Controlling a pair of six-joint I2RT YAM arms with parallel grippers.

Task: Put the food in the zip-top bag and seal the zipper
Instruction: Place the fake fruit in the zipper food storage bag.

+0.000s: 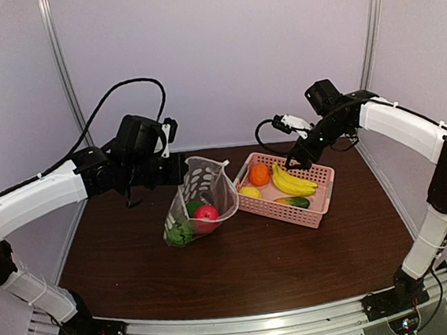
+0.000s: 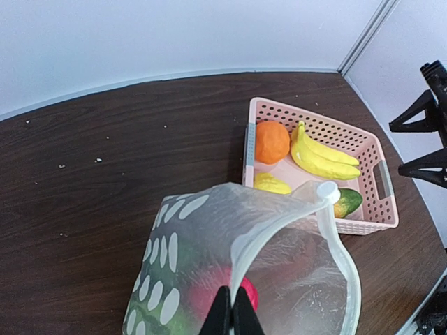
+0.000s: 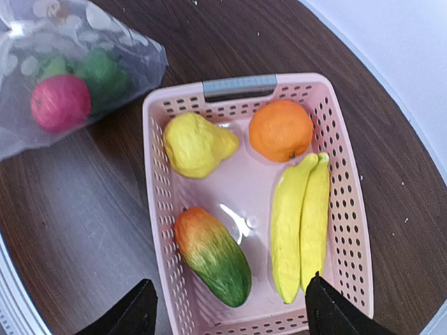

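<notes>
The clear polka-dot zip-top bag (image 1: 201, 201) stands open on the table with a red apple (image 1: 206, 213) and green vegetables (image 1: 181, 232) inside. My left gripper (image 2: 231, 317) is shut on the bag's zipper rim (image 2: 244, 244) and holds the mouth up; the white slider tab (image 2: 327, 190) sits at the mouth's far end. My right gripper (image 3: 227, 307) is open and empty above the pink basket (image 3: 155, 183), which holds an orange ball (image 3: 281, 130), a yellow lemon (image 3: 197, 144), yellow bananas (image 3: 300, 223) and an orange-green fruit (image 3: 213, 255).
The pink basket (image 1: 323, 192) sits right of the bag on the dark wooden table. White walls and metal posts enclose the back and sides. The bag with its apple also shows in the right wrist view (image 3: 59, 102), left of the basket.
</notes>
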